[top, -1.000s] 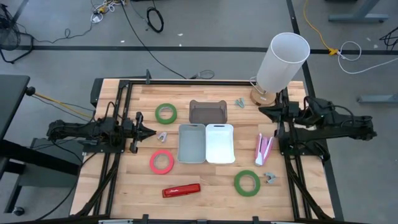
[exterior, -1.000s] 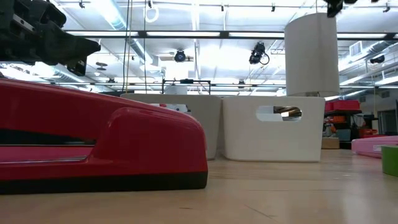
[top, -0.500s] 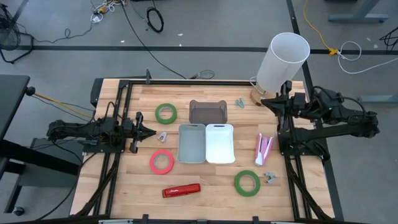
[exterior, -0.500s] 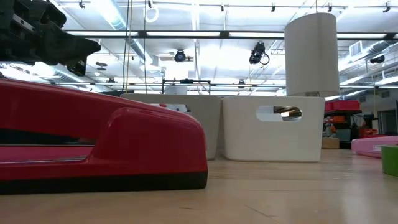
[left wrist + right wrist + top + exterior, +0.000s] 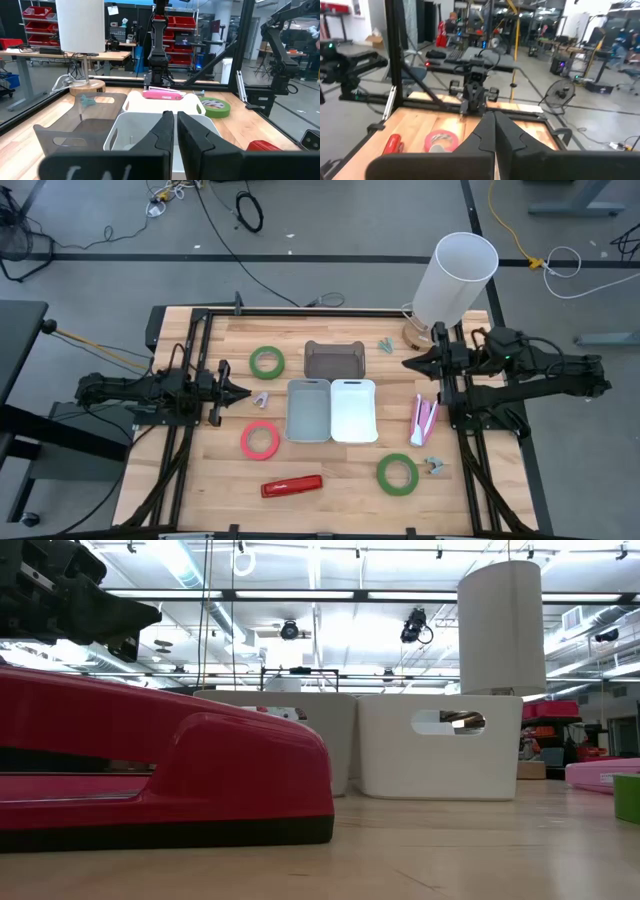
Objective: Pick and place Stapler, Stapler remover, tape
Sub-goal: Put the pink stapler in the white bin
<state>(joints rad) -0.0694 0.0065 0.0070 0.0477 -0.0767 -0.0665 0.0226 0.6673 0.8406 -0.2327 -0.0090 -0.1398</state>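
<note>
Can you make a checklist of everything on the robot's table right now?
Surface: wooden table, bare wood between items.
Job's things: red stapler; pink stapler; staple removers; tape rolls, red, green.
Bins: grey, white, brown, all look empty.
Clutter: white lamp.
Pincers: left pincer shut, empty; right pincer shut, empty.
Cables: loose on floor.
Surroundings: workshop shelves, desks.
</note>
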